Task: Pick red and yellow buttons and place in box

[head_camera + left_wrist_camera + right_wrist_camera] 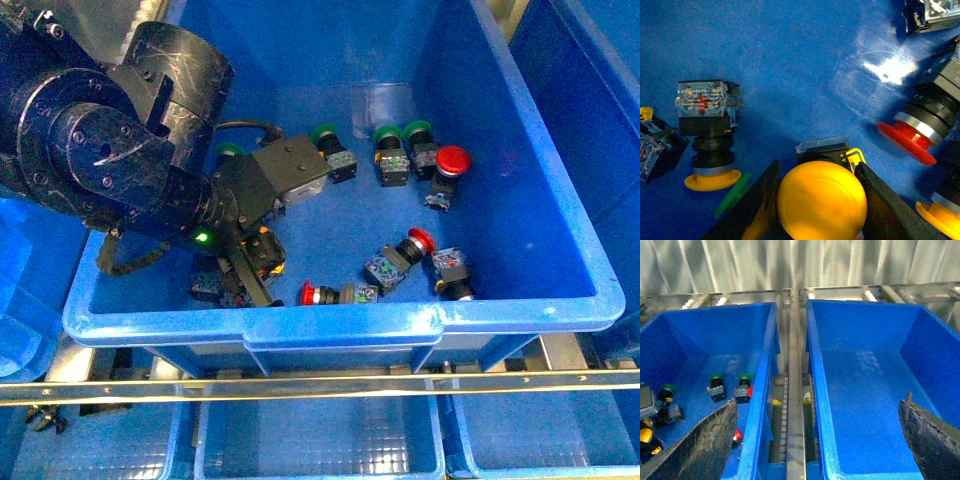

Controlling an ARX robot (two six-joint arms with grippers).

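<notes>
1. Two blue crates stand side by side with a metal rail [795,390] between their rims. The source crate [520,312] holds the switches, and the box [865,385] sits on its right.
2. Left gripper [817,170] is low in the near-left corner of the source crate, close to the near wall. Its jaws pinch the yellow button [821,202] by the cap, with a finger [760,212] touching each side.
3. It is tight around it. The second yellow button [707,179] lies on its side just beside one finger, and a green cap [732,195] edges in there. The red button [907,142] and third yellow cap [940,217] are near the other finger.
4. The mid-floor red button [420,240] and far red button [453,160] lie well apart from the gripper, toward the right wall.
5. The green switches [388,138] are strung across the middle. The floor behind them up to the far wall is open.
6. Right gripper [819,402] hangs above the rims between the crates, jaws spread wide and holding nothing. The box floor ahead is open room
</notes>
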